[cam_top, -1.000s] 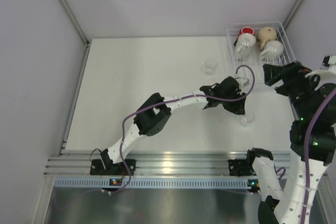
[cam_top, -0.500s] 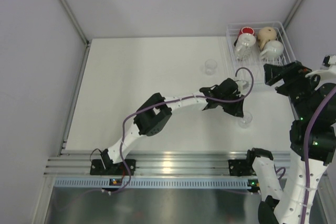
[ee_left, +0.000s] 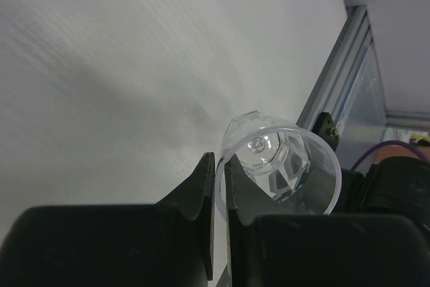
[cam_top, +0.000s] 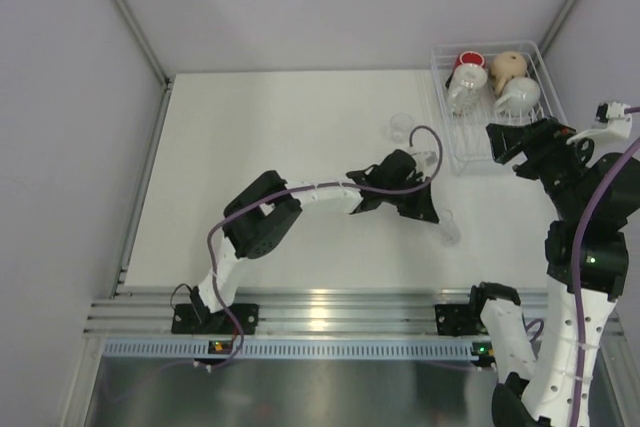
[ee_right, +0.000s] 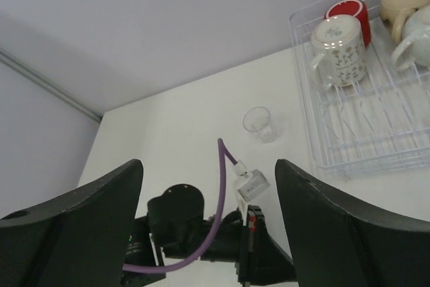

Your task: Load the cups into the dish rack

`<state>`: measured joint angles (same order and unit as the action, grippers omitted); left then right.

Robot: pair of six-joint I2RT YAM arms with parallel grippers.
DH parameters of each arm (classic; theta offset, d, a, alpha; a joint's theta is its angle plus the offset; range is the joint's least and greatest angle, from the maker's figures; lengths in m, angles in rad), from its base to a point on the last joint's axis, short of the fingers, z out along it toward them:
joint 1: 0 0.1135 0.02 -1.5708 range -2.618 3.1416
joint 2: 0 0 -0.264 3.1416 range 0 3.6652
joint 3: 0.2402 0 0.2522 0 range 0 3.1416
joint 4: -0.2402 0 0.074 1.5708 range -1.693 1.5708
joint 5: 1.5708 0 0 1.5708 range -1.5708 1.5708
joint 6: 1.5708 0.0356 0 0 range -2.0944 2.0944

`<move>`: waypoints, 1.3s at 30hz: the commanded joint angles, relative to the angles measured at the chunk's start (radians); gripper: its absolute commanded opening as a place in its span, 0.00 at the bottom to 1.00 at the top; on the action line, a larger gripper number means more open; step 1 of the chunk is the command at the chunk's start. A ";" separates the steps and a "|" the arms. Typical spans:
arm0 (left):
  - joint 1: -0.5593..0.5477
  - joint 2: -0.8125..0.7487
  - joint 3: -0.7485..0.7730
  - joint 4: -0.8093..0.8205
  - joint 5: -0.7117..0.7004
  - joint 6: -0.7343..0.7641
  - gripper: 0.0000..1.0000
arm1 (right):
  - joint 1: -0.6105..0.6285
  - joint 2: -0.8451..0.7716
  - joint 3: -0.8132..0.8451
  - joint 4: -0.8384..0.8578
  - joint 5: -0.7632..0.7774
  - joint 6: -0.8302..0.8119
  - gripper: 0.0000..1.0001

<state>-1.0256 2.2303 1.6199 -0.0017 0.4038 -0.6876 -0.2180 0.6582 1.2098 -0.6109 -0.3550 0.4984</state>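
My left gripper [ee_left: 218, 164] is shut on the rim of a clear glass tumbler [ee_left: 285, 166], one finger inside the cup and one outside. From above, this gripper [cam_top: 435, 217] holds the tumbler [cam_top: 449, 228] tilted at mid table. A second clear tumbler [cam_top: 402, 127] [ee_right: 259, 123] stands left of the dish rack [cam_top: 490, 142] [ee_right: 363, 129]. In the rack sit a red cup [cam_top: 468, 63], a beige mug [cam_top: 508, 69], a white mug [cam_top: 520, 95] and a speckled mug [ee_right: 339, 48]. My right gripper [ee_right: 208, 163] [cam_top: 520, 152] hangs open and holds nothing, in front of the rack.
The rack stands in the back right corner against the walls. The near half of the rack holds only bare wire. A purple cable [ee_right: 220, 186] loops up from the left wrist. An aluminium rail [cam_top: 320, 309] runs along the table's near edge.
The left gripper has shut on the tumbler's rim and pulled back to the left with it, tilting it. The right gripper has shifted slightly to the left.
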 commanded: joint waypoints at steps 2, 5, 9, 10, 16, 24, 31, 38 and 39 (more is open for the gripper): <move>0.130 -0.271 -0.280 0.463 0.122 -0.250 0.00 | 0.008 -0.008 -0.073 0.184 -0.154 0.051 0.81; 0.205 -0.355 -0.400 0.655 0.197 -0.354 0.00 | 0.008 0.001 -0.137 0.282 -0.241 0.092 0.83; 0.271 -0.434 -0.511 0.871 0.254 -0.483 0.00 | 0.009 0.024 -0.208 0.428 -0.331 0.170 0.84; 0.288 -0.442 -0.528 0.981 0.266 -0.515 0.00 | 0.011 0.027 -0.223 0.463 -0.349 0.213 0.84; 0.328 -0.416 -0.586 1.379 0.277 -0.826 0.00 | 0.060 0.050 -0.345 0.700 -0.395 0.292 0.84; 0.328 -0.432 -0.574 1.417 0.257 -0.871 0.00 | 0.318 0.120 -0.374 0.758 -0.357 0.210 0.85; 0.331 -0.420 -0.566 1.511 0.215 -0.957 0.00 | 0.425 0.110 -0.389 0.758 -0.277 0.207 0.82; 0.329 -0.399 -0.532 1.571 0.184 -1.003 0.00 | 0.427 0.089 -0.431 0.792 -0.271 0.216 0.67; 0.326 -0.400 -0.531 1.572 0.184 -1.003 0.00 | 0.425 0.090 -0.432 0.800 -0.272 0.223 0.65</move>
<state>-0.7002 1.8290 1.0485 1.2472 0.6273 -1.6604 0.1936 0.7635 0.7841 0.1070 -0.6319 0.7185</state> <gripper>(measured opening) 0.088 0.663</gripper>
